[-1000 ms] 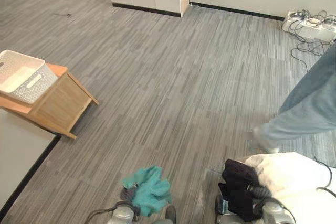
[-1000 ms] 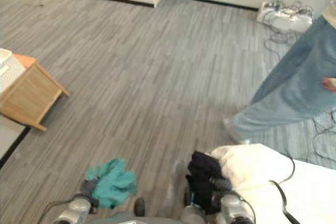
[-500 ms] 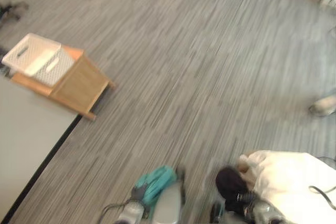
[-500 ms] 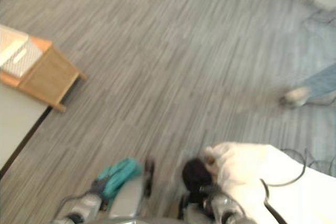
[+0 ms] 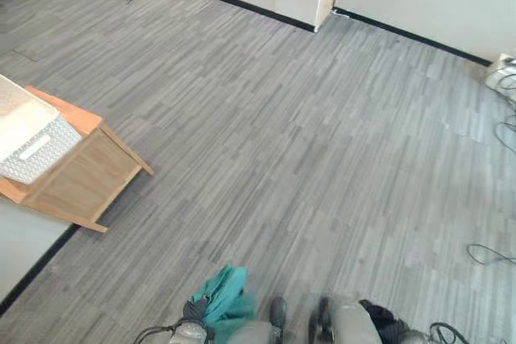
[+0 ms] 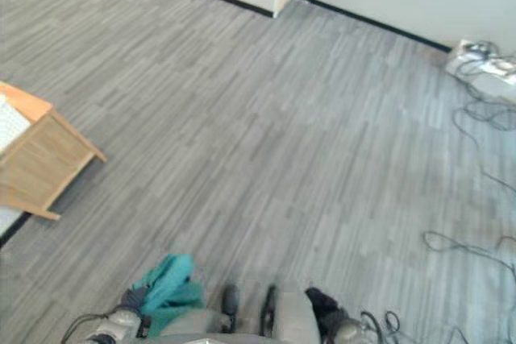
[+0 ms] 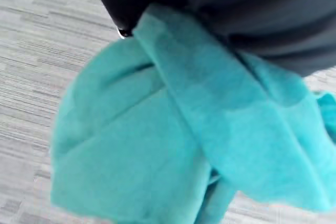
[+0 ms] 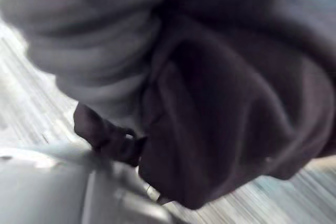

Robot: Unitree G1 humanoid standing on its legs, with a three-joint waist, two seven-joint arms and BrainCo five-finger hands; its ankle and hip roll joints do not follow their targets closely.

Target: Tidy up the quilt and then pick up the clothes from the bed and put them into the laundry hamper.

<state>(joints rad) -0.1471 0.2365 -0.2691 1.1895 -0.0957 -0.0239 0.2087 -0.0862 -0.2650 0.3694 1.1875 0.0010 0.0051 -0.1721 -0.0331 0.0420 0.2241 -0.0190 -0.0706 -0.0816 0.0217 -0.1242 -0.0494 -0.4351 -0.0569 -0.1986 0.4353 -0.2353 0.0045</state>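
Bed gone from view, teal garment [image 5: 224,301] draped over left hand [image 5: 193,312]

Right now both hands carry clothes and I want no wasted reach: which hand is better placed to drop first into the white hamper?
Left, probably. The white hamper sits on the wooden stand to the robot's left, and the left hand with the teal garment is on that side. The right hand's dark garment is farther off.

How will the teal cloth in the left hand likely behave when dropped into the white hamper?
Probably floppy: the teal cloth hangs in soft folds and bunches. Likely light, drooping loosely without pulling taut. It should collapse into the hamper, though a loose edge might catch the rim.
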